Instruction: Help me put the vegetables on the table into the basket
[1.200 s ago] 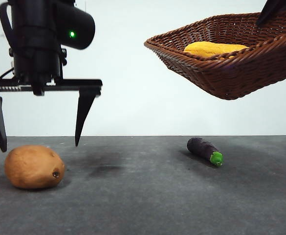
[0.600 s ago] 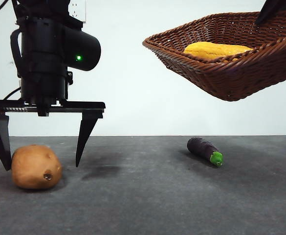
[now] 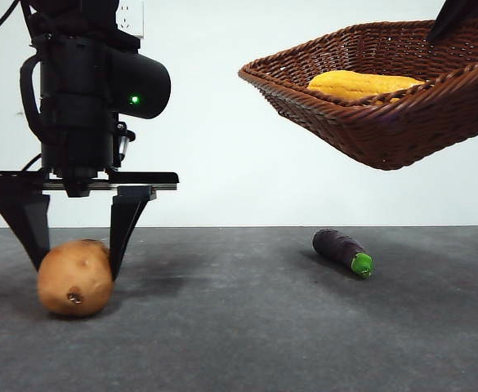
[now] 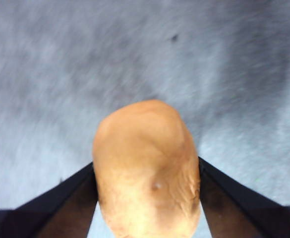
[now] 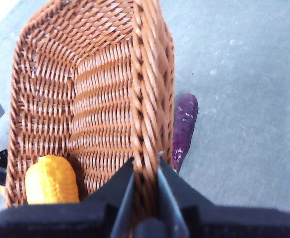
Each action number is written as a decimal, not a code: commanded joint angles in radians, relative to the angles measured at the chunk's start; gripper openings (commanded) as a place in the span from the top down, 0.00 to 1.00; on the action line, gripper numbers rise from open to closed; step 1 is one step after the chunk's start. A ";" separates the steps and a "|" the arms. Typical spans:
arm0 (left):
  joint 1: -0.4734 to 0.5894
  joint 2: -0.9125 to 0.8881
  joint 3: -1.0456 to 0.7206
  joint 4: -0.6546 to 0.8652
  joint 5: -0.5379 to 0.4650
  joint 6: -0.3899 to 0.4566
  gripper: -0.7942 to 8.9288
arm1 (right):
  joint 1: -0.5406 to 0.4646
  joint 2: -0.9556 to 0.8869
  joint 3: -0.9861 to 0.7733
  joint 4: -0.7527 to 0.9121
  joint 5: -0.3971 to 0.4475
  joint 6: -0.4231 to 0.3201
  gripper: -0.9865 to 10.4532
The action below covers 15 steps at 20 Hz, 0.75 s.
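Beside the potato (image 3: 74, 278): left gripper (image 3: 73, 263) has just clamped it.
Basket (image 3: 386, 98): gripped aloft by right gripper (image 5: 145, 163), corn (image 3: 361, 82) inside.
Meaning: lift next.

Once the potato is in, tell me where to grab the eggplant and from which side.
Take the eggplant across its purple middle, coming straight down from above, probably with the left gripper, now on the potato. It lies flat on the table, long and narrow, so the jaws should straddle its width, clear of the green cap.
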 commanded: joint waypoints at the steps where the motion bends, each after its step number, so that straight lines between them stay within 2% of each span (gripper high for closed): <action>1: 0.003 -0.005 -0.012 0.052 -0.006 0.116 0.93 | 0.000 0.003 0.006 -0.003 0.004 0.005 0.92; 7: 0.008 -0.166 -0.012 0.154 -0.006 0.358 0.93 | 0.000 0.059 0.005 -0.066 0.070 0.010 0.92; 11: 0.008 -0.341 -0.012 0.174 0.022 0.497 0.93 | 0.001 0.130 -0.003 -0.094 0.060 0.014 0.92; 15: -0.028 -0.489 -0.012 0.206 0.130 0.535 0.93 | 0.021 0.153 -0.080 -0.024 0.021 0.090 0.92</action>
